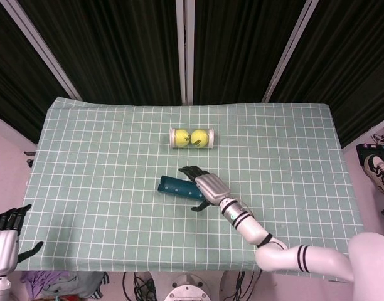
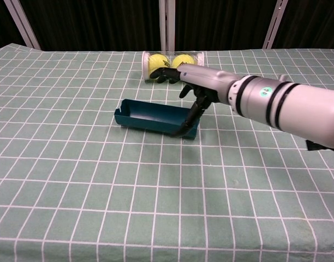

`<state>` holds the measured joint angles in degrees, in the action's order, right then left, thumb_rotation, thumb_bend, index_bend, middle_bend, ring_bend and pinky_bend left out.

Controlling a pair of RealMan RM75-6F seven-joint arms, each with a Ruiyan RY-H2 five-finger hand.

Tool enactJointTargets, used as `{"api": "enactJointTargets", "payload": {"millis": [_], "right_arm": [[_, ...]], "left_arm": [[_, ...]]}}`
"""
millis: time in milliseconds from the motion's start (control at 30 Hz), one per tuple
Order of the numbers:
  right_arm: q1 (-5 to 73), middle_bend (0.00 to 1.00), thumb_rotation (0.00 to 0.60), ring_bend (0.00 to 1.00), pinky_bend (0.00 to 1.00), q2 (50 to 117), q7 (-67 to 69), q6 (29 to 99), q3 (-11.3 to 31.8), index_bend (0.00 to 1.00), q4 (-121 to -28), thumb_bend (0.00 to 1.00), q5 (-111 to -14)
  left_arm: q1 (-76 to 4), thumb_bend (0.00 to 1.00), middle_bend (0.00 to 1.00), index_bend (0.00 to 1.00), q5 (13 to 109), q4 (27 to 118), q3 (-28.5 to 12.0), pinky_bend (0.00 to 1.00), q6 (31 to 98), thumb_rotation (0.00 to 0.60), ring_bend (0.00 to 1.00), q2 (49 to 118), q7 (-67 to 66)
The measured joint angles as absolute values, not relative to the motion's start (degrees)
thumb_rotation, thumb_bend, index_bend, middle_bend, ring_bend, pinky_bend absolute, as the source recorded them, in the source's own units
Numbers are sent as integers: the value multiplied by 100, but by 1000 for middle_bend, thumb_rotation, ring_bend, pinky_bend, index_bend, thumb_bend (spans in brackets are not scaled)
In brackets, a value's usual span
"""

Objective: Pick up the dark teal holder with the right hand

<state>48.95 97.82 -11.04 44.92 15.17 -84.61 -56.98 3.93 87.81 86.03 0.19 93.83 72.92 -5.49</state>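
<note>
Reaching over the right end of the holder (image 2: 156, 118), the right hand (image 2: 195, 82) hangs with its fingers (image 2: 165, 76) spread and nothing yet held; the thumb points down at the holder's near wall, though contact cannot be told. At the bench's (image 1: 85, 188) seven o'clock corner, the left hand (image 1: 4, 235) waits open and idle. The holder lies at the bench's centre, open side up, long axis running nine to three o'clock. A sound grasp probably means lowering until fingers and thumb straddle the two long walls, then closing evenly so the light trough does not skid or tip. Beyond, toward twelve o'clock, lies a clear tube of tennis balls (image 1: 191, 138), close enough that the fingertips should avoid nudging it.
</note>
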Motion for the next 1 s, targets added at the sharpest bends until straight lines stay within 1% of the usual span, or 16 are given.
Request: {"api": "enactJointTargets", "payload": {"millis": [100,167,233,300,367,400,467,533,633,867,1000], "right_arm": [[5094,106,600,5,192,10159,-1263,4454,1605,0,-7983,0,-5440],[5218,199,600,62,267,10372,-1352,4437,1629,0,-7676,3,-5372],[5315,278,600,134,350,10541,-1464,4428,1613,41,-7423,43,-5354],[5415,359,600,213,438,10756,-1572,4446,1588,165,-7139,165,-5368],[5469,483,600,331,562,10939,-1610,4543,1565,355,-6936,322,-5470],[5474,528,600,378,610,10981,-1605,4612,1554,426,-6890,380,-5552],[5462,586,600,443,676,11044,-1538,4807,1524,538,-6822,459,-5813],[5429,601,600,457,681,11062,-1403,4978,1496,580,-6805,470,-6084],[5345,605,600,460,681,10984,-998,5249,1450,595,-6923,466,-6583],[5117,597,600,457,680,10337,565,6172,1254,600,-7856,449,-8279],[5032,594,600,456,679,9921,1061,6813,1160,602,-8488,445,-9133]], "left_arm": [[401,91,185,135,8759,8532,14,177,9354,600,141,7300,-474],[407,91,185,135,8747,8503,13,177,9341,600,141,7306,-440],[416,92,185,135,8735,8480,8,177,9340,600,141,7320,-411],[424,91,186,135,8729,8470,9,177,9337,600,141,7333,-394],[435,91,185,135,8736,8468,18,177,9338,600,141,7336,-392],[442,91,185,134,8740,8470,23,177,9342,600,141,7333,-392],[463,91,185,135,8741,8479,28,177,9365,600,141,7326,-387],[486,91,185,135,8730,8491,23,177,9392,600,140,7319,-382],[508,92,185,135,8731,8513,14,177,9432,600,141,7318,-387],[538,91,186,135,8788,8645,20,177,9497,600,141,7310,-518],[542,91,185,135,8835,8759,24,177,9521,600,141,7297,-635]]}}
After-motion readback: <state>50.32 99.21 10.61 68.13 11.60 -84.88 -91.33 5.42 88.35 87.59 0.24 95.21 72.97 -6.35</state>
